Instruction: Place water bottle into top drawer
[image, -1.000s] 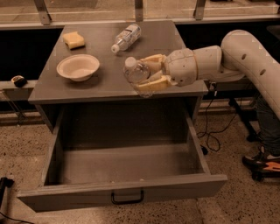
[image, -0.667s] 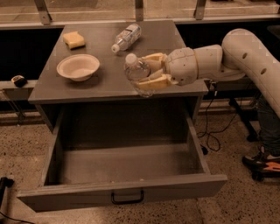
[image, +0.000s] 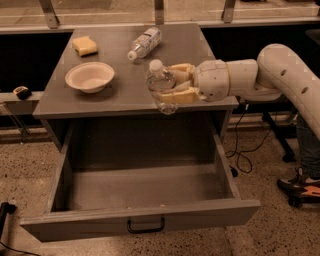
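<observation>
I find the end effector (image: 172, 83) at the near edge of the worktop (image: 175, 45), right of centre. It is clenched on the water bottle (image: 161, 85) from the right, with a finger on either side of its body. The bottle is roughly upright, cap up, its base past the edge above the open top drawer (image: 145, 216). I judge this grip suits a straight lowering. Whether the base brushes the worktop edge I cannot tell. A second bottle (image: 145, 43), a bowl (image: 90, 76) and a sponge (image: 85, 46) lie farther back, well apart.
</observation>
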